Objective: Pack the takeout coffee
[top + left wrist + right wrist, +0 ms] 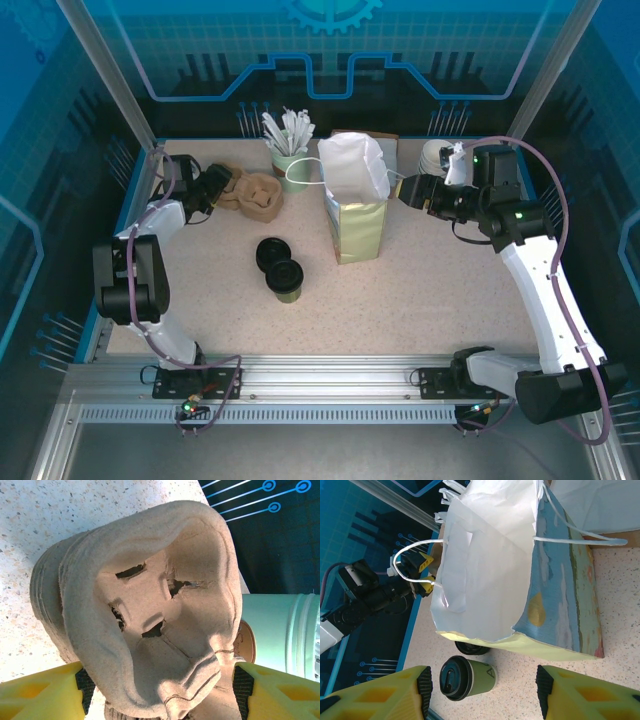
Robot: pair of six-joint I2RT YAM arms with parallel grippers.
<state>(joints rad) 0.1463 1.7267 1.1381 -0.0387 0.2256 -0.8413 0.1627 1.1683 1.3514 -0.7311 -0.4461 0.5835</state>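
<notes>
The takeout coffee (pixel 287 280), a short olive-green cup with a black lid, stands on the table in front of the tall paper bag (pixel 357 225), whose top is open. In the right wrist view the coffee (pixel 470 677) sits below the bag (pixel 560 595). My right gripper (pixel 405 190) hangs open at the bag's right side, level with its top, with nothing between its fingers (pixel 422 692). My left gripper (pixel 215 185) is at the far left against a stack of brown pulp cup carriers (pixel 252 196). It stands open with the carrier stack (pixel 150 610) between its fingers (pixel 242 685).
A stack of black lids (pixel 270 252) sits just behind the coffee. A mint cup of white stirrers (pixel 290 160) stands at the back beside the carriers. White cups (pixel 435 155) are stacked at the back right. The raised blue table rim (pixel 120 215) runs close to the left arm.
</notes>
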